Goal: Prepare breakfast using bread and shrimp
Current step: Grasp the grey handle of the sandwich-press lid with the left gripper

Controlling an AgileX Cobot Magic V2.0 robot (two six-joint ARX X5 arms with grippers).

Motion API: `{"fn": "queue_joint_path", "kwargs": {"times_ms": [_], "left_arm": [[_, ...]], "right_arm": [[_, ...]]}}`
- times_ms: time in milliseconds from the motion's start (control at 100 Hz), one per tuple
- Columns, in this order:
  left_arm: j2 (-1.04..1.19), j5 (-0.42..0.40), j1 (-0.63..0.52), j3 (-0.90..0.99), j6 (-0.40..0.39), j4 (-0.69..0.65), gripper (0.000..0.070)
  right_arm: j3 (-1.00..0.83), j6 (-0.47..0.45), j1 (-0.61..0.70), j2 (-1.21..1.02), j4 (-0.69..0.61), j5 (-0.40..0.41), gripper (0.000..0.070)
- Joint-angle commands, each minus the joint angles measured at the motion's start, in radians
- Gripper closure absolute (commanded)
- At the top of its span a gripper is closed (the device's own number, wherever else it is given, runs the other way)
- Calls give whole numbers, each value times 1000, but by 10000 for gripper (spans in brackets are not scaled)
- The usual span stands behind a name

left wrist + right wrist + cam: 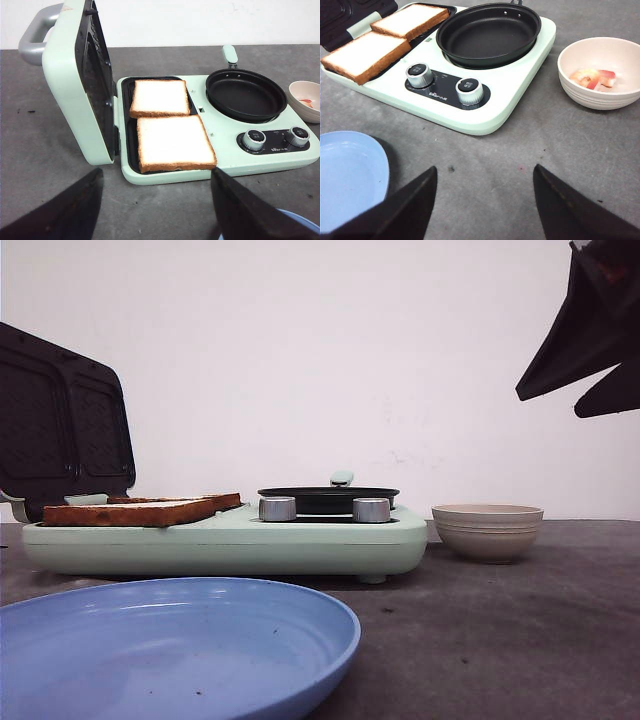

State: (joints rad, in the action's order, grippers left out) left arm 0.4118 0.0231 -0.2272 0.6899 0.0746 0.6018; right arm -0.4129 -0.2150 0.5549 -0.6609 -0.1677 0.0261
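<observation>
On the grey table (560, 150), both tools, left (155, 210) and right (485, 205), gape empty; the cooker's (510, 95) label is unreadable.

1. In the front view the bowl (487, 531) shows only its outer wall; its contents are hidden behind the rim.
2. There the bread (140, 510) appears edge-on, so the two slices barely separate.
3. The plate (170, 650) is cut by the bottom and left edges.
4. The lid (62, 430) is cut by the left edge.
5. The right gripper (590, 340), at upper right, runs off the top and right edges.
6. In the left wrist view the bowl (306, 101) is cut by the right edge, and the shrimp (307, 103) is too small to make out.
7. The knob (469, 91) markings are too small to read.
</observation>
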Motion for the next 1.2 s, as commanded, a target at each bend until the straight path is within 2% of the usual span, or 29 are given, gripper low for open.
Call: {"fn": "queue_joint_path", "kwargs": {"times_ms": [0, 270, 420, 610, 780, 930, 1110, 1190], "left_arm": [[3, -1, -2, 5, 54, -17, 348], [9, 0, 0, 6, 311, -159, 346], [59, 28, 25, 26, 386, -180, 345], [153, 174, 99, 37, 529, -243, 335], [225, 327, 203, 38, 746, -472, 335], [277, 430, 350, 39, 935, -660, 335], [364, 612, 590, 39, 1047, -757, 334], [412, 632, 642, 39, 1089, -799, 335]], "right_arm": [[2, -10, 6, -4, 10, 0, 331], [2, -13, 6, -4, 8, 0, 331], [2, -13, 6, -4, 8, 0, 331], [2, -13, 6, -4, 5, 0, 331], [2, -13, 6, -4, -14, 0, 331], [2, -13, 6, -4, -47, 0, 331], [2, -13, 6, -4, -57, 0, 331], [2, -13, 6, -4, -56, 0, 331]]}}
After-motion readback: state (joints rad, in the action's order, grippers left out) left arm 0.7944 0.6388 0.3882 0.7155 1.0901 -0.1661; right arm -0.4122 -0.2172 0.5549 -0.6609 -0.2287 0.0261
